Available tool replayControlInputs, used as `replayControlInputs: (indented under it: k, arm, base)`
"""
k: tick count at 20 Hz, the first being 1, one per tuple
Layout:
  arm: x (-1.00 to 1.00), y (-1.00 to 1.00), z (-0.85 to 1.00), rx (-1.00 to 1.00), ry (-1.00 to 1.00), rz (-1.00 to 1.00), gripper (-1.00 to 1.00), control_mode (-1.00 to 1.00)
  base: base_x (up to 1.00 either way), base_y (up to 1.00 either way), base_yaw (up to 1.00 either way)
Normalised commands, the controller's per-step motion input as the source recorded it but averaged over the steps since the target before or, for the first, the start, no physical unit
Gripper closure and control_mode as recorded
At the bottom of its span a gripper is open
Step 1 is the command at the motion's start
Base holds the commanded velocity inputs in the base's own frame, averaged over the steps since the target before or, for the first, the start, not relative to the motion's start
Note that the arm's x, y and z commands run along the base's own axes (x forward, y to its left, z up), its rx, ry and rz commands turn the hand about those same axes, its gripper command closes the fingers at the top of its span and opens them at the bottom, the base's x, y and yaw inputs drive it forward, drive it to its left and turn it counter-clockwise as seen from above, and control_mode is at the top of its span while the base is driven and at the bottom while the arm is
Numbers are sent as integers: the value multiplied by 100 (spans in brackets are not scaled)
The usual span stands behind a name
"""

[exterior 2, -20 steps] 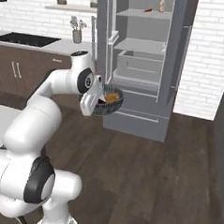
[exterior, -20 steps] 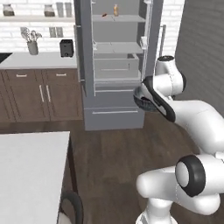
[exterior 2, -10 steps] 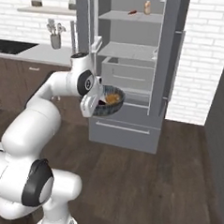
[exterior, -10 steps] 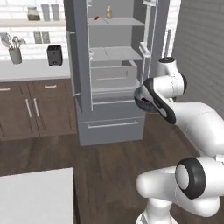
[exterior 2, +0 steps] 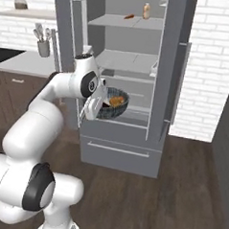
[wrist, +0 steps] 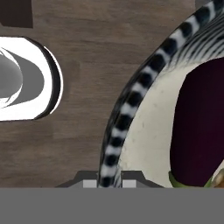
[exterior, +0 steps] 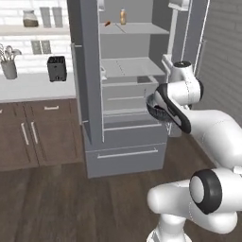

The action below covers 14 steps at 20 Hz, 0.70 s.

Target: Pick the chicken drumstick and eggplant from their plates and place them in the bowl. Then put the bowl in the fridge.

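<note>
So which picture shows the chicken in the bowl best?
The right base view: the chicken drumstick sits golden-brown in the bowl, which the gripper holds before the open fridge. The hand view shows just a sliver at its corner; the left base view hides it.

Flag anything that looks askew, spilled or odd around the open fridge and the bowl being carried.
Nothing stands out. The dark round bowl sits level in the shut gripper, with the golden-brown drumstick and purple eggplant inside, before the tall grey fridge, whose shelves look tidy.
</note>
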Motion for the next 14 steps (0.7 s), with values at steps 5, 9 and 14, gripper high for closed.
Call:
replayControlInputs:
  k: [5, 9, 14]
  arm:
    - [0, 0, 0, 0, 0, 0, 100, 100]
    - [0, 0, 0, 0, 0, 0, 100, 100]
    - [0, 0, 0, 0, 0, 0, 100, 100]
  base:
    - [84, 23, 0]
    - [81, 15, 0]
    - [84, 20, 0]
